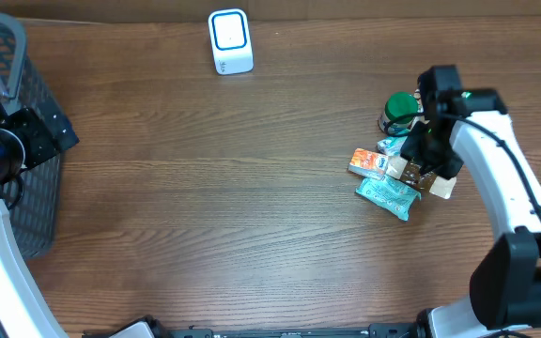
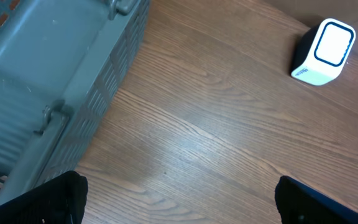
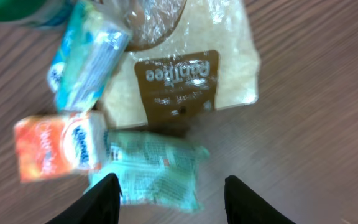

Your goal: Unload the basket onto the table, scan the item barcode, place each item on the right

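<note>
Teal packet (image 3: 151,169) lies free under the parted right end effector (image 3: 171,186), left end effector (image 2: 179,194) wide beside basket (image 2: 73,81).

Shop checkout setup: barcode scanner (image 1: 230,41), grey basket (image 1: 12,47), packaged groceries (image 1: 383,192) on table (image 1: 205,188).

1. The basket (image 1: 38,202) sits at the frame's left edge.
2. The scanner (image 1: 230,41) stands at top centre, well apart from it.
3. At right, the carton (image 1: 368,162) lies just above the pouch (image 1: 386,195), with the jar (image 1: 400,108) above both.
</note>
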Controlling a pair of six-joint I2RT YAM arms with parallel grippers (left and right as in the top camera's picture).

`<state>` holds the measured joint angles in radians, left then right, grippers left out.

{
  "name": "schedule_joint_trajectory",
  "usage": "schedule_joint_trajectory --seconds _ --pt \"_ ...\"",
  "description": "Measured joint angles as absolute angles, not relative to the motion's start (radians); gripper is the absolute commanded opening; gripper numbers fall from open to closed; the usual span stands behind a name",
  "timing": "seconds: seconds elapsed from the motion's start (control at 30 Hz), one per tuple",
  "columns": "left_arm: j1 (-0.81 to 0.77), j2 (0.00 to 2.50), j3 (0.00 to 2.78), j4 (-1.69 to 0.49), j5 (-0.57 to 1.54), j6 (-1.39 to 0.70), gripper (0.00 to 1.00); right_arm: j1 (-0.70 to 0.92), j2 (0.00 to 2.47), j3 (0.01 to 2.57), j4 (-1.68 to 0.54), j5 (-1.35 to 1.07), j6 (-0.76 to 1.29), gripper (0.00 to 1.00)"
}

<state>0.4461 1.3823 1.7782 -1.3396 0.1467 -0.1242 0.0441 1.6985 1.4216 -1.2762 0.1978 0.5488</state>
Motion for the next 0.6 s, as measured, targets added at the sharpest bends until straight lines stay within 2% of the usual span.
schedule_joint_trajectory --seconds 0.13,0.33,0.4,0.6 --pt "0.446 1.382 1.778 -1.34 0.147 -0.124 1.0 0.051 1.635 1.568 -1.412 0.18 0.52 0.51" --pt "0.446 1.382 1.778 -1.34 0.146 -0.124 0.99 0.103 1.409 1.715 -1.539 0.118 0.482 0.53" --pt "0.446 1.382 1.778 -1.34 0.146 -0.124 1.0 0.119 1.33 1.736 -1.564 0.09 0.482 1.0" --pt "0.446 1.382 1.778 -1.34 0.146 -0.124 1.0 0.12 1.113 1.742 -1.608 0.022 0.47 1.0"
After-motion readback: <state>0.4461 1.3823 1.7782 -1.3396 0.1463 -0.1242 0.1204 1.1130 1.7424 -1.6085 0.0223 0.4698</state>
